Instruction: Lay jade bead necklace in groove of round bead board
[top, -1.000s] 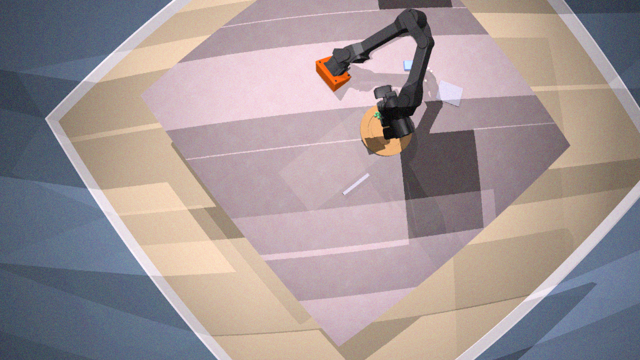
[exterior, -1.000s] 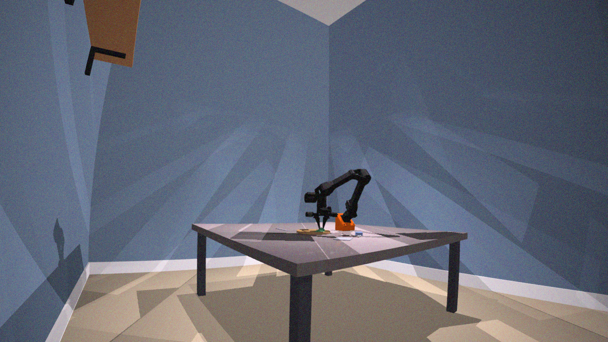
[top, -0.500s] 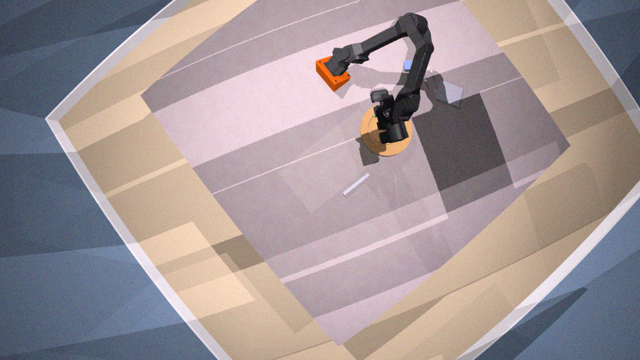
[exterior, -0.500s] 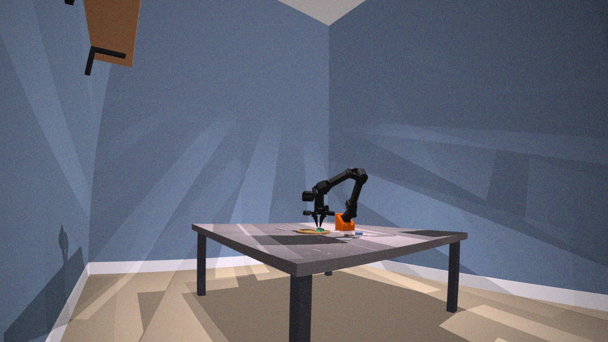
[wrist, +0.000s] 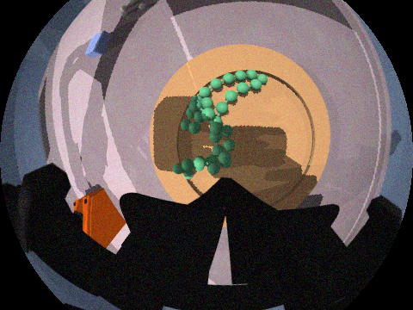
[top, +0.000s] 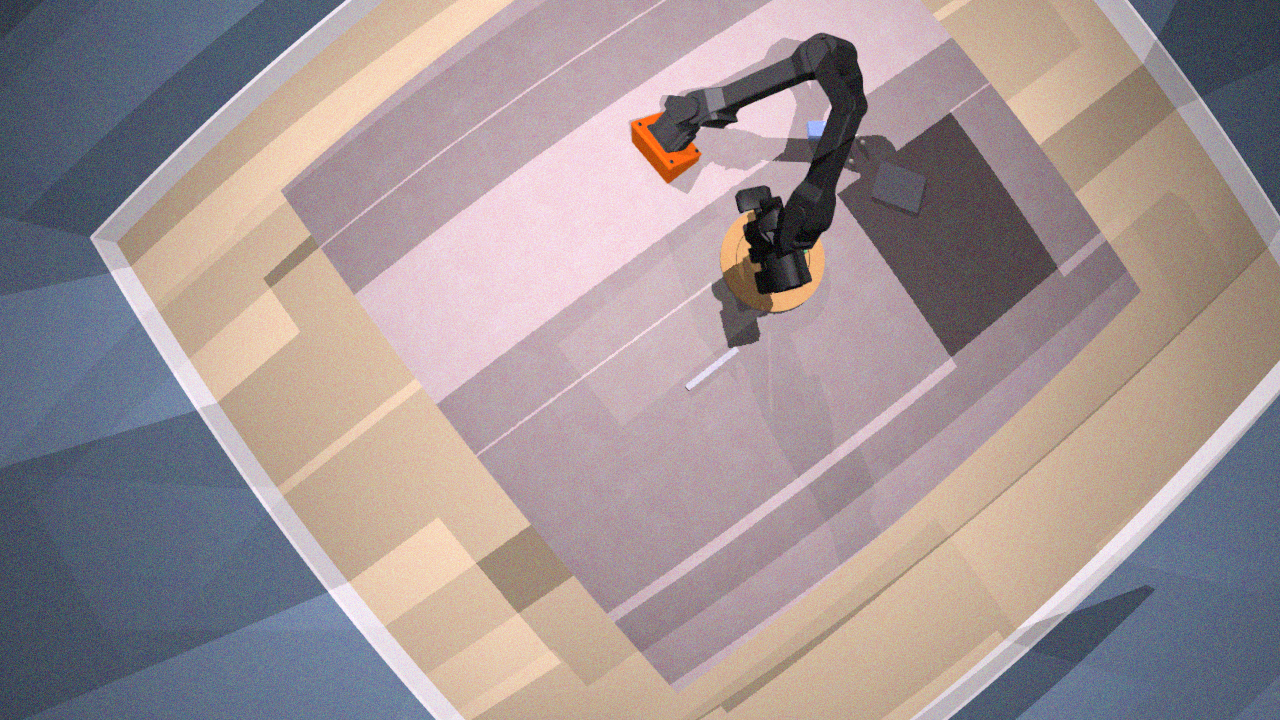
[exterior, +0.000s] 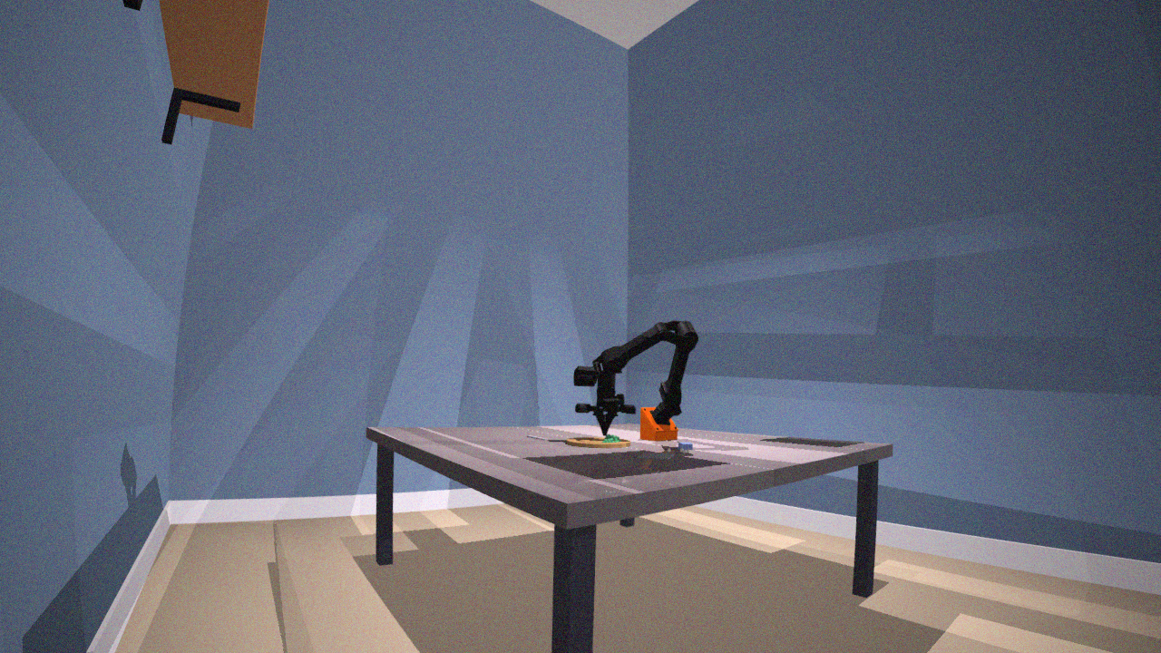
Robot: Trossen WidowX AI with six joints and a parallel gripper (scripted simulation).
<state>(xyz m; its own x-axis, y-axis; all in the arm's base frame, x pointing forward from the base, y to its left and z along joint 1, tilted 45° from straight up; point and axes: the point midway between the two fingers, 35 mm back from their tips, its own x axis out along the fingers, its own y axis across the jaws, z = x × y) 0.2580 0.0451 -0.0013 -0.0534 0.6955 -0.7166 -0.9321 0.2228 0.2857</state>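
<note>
The round tan bead board (top: 780,302) (exterior: 574,443) (wrist: 318,108) lies on the table, with a thin circular groove. The jade bead necklace (exterior: 611,439) (wrist: 216,128) lies bunched on the board in the wrist view's left half of the groove ring. A narrow loop of it follows the upper left groove and bends back inside; the middle is heaped on and just inside the ring, and a lower end crosses the groove at left. The right side of the groove holds no beads. My gripper (exterior: 604,433) (wrist: 225,182) is shut and empty, its tips just beside the necklace's lower end, low above the board.
The orange arm base (top: 664,161) (exterior: 658,426) (wrist: 102,220) stands behind the board. A blue block (top: 815,129) (exterior: 686,445) (wrist: 98,44), a square grey tile (top: 898,187) and a thin pale bar (top: 712,368) lie around the board.
</note>
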